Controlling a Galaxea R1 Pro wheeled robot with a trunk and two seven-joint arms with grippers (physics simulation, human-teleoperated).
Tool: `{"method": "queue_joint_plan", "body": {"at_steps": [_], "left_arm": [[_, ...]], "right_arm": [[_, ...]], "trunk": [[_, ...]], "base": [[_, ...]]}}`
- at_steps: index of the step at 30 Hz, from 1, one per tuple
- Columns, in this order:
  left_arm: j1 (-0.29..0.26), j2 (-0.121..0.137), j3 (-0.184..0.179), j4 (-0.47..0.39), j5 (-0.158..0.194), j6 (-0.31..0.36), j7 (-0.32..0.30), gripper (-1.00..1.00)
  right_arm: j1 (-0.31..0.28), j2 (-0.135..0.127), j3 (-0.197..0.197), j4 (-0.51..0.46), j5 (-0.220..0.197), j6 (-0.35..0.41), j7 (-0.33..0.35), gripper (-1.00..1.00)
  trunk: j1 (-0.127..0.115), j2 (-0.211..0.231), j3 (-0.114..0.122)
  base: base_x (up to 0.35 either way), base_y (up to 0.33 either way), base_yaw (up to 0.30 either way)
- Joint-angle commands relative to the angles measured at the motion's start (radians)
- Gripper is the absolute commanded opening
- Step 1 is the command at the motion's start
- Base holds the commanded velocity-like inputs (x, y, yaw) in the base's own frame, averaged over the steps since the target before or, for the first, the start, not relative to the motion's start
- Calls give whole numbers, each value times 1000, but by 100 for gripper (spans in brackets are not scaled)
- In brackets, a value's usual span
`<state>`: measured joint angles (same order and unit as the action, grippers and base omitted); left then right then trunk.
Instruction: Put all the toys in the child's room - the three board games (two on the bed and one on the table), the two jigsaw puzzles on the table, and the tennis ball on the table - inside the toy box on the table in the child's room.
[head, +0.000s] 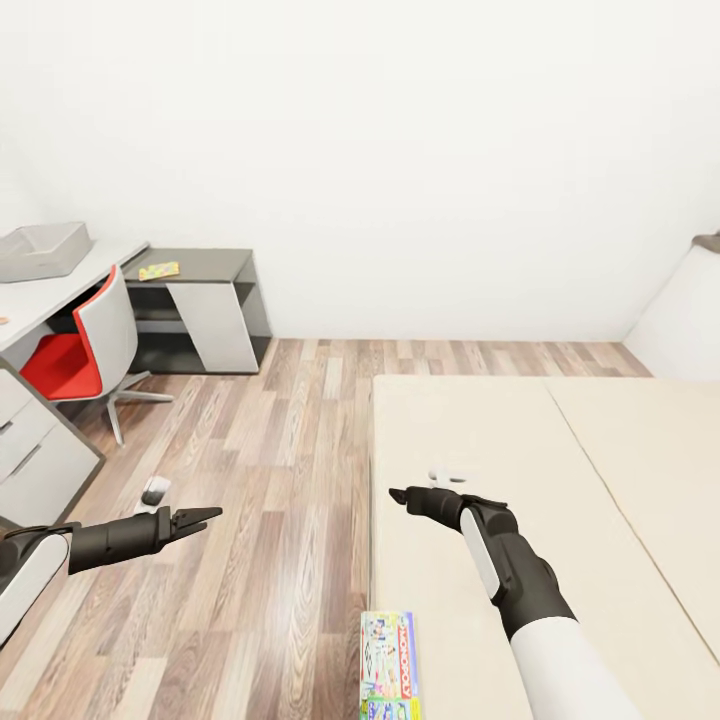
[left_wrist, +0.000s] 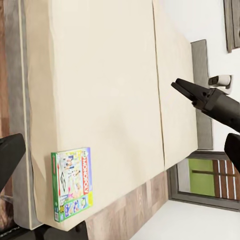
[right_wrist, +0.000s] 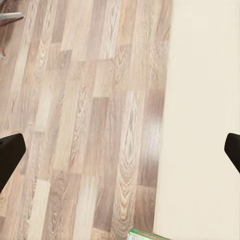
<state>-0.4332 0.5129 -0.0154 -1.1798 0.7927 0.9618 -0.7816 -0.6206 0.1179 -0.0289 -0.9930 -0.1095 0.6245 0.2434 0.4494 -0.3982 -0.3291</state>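
Because it lies flat at the bed's (head: 560, 470) near corner, bottom centre of the head view, the Monopoly board game (head: 389, 665) seems the natural next pick; it is a white and green printed box with a red title strip. The right gripper (head: 400, 494) hangs over the mattress above it, fingers spread and empty, probably readying to reach. The left gripper (head: 205, 517), over the wood floor, looks open. The toy box (head: 42, 250) sits on the table (head: 95, 268), upper left.
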Motion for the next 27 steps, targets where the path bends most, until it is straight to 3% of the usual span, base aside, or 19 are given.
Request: {"method": "queue_joint_plan", "body": {"at_steps": [1,27], "left_arm": [[-1,1,-1,0,2,3,-2,100],[-1,1,-1,0,2,3,-2,100]], "right_arm": [[-1,1,-3,-1,-7,6,1,100],[-1,2,-2,0,-8,4,1,100]], "trunk": [[1,-2,0],[1,-2,43]], "base": [[0,0,0],[0,0,0]]}}
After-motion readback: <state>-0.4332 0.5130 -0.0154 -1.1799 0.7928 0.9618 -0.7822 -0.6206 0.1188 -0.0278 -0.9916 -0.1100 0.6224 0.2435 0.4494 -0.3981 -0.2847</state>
